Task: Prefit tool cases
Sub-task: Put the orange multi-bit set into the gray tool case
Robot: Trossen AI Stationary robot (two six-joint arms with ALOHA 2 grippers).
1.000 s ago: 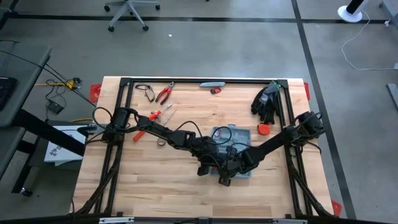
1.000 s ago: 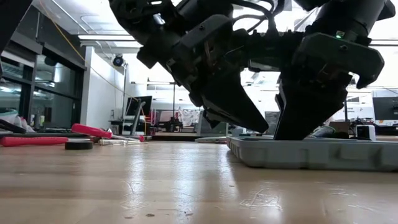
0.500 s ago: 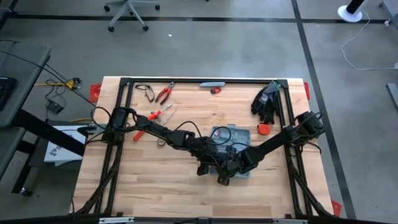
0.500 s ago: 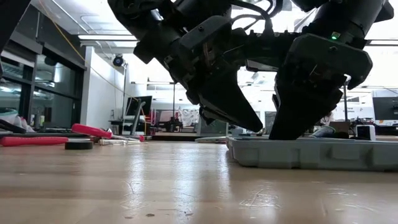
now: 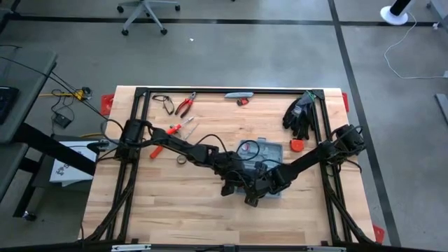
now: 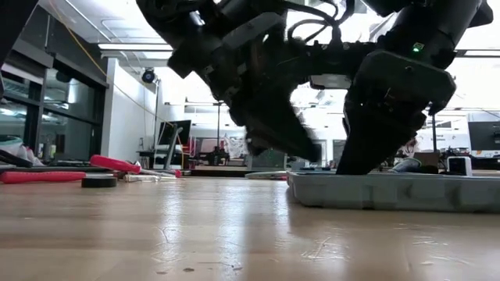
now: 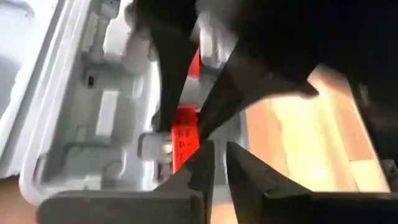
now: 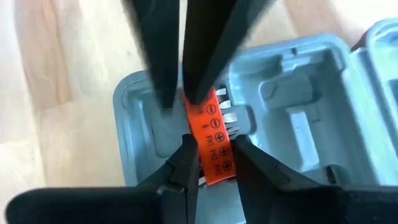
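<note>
Over case (image 8: 298, 93), right end effector (image 8: 211, 158) clamping bit holder (image 8: 212, 140)

One tool case (image 5: 262, 157), one orange bit holder (image 8: 211, 134), one pliers (image 5: 185, 105), two arms.

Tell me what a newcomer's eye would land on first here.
Both arms meet over the open grey case at the table's middle. The right hand grips an orange bit holder over the case's tray, with the left hand right at it. Red-handled pliers lie at the far edge.
</note>
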